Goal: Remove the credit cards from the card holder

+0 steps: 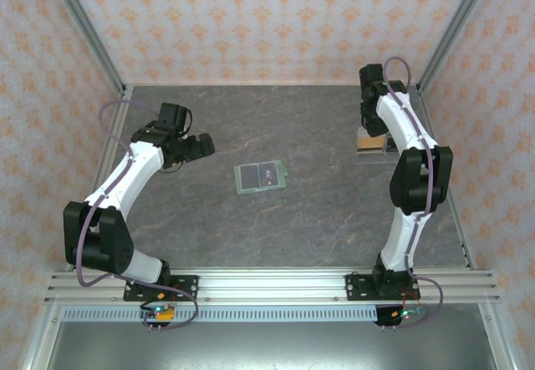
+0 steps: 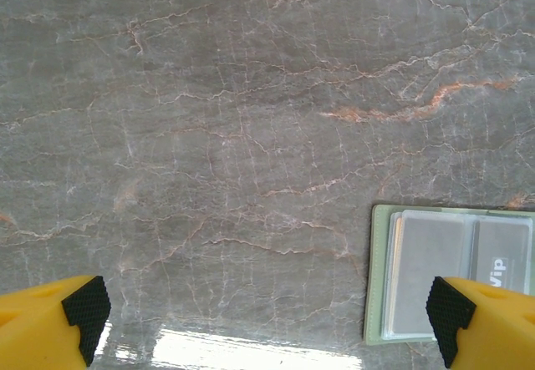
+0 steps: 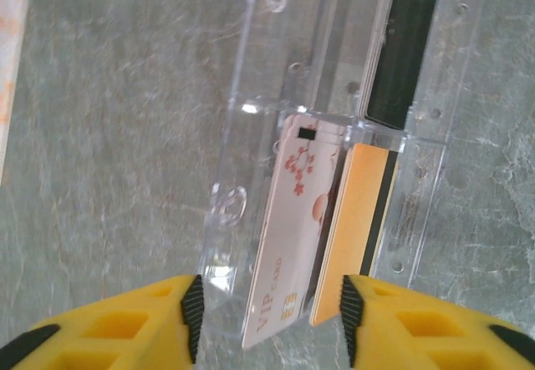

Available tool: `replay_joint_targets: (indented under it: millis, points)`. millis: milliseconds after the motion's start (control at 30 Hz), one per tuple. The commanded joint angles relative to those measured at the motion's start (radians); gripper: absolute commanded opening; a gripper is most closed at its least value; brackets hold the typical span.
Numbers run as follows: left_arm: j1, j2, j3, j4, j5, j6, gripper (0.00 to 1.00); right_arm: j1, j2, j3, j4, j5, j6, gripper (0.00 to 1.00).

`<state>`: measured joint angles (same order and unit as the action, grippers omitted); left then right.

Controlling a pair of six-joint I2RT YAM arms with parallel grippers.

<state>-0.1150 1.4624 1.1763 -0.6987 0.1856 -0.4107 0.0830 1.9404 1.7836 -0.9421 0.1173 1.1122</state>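
Partly done: at least 3 cards (image 3: pixel 355 220) lie in the clear tray (image 3: pixel 242 136) at upper right, right pincer (image 3: pixel 269 316) apart above them. Holder (image 1: pixel 262 175), centre tabletop (image 1: pixel 334 220), apparently holds more; left pincer (image 2: pixel 267 311) gapes empty.

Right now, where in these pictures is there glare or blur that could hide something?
Left wrist view: a bright glare band lies on the table near the bottom edge; the card holder pockets look milky but readable. Right wrist view: the clear plastic stand carries small highlights, the white VIP card is sharp. Top view: even light, no hard shadows.
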Motion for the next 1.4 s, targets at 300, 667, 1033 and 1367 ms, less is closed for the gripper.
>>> replay_joint_targets:
  millis: [300, 667, 1033, 1367]
  points:
    - [-0.016, -0.045, -0.100, 0.105, 0.143, -0.086, 1.00, 0.216, -0.193, -0.297, 0.142, -0.164, -0.459, 0.74]
    - [-0.181, 0.034, -0.124, 0.216, 0.154, -0.194, 1.00, 0.428, -0.150, -0.447, 0.428, -0.520, -0.622, 0.67]
    - [-0.236, 0.165, -0.109, 0.302, 0.187, -0.268, 0.90, 0.497, -0.049, -0.493, 0.551, -0.662, -0.622, 0.48]
    - [-0.249, 0.279, -0.071, 0.333, 0.230, -0.287, 0.71, 0.497, 0.043, -0.449, 0.528, -0.662, -0.651, 0.44]
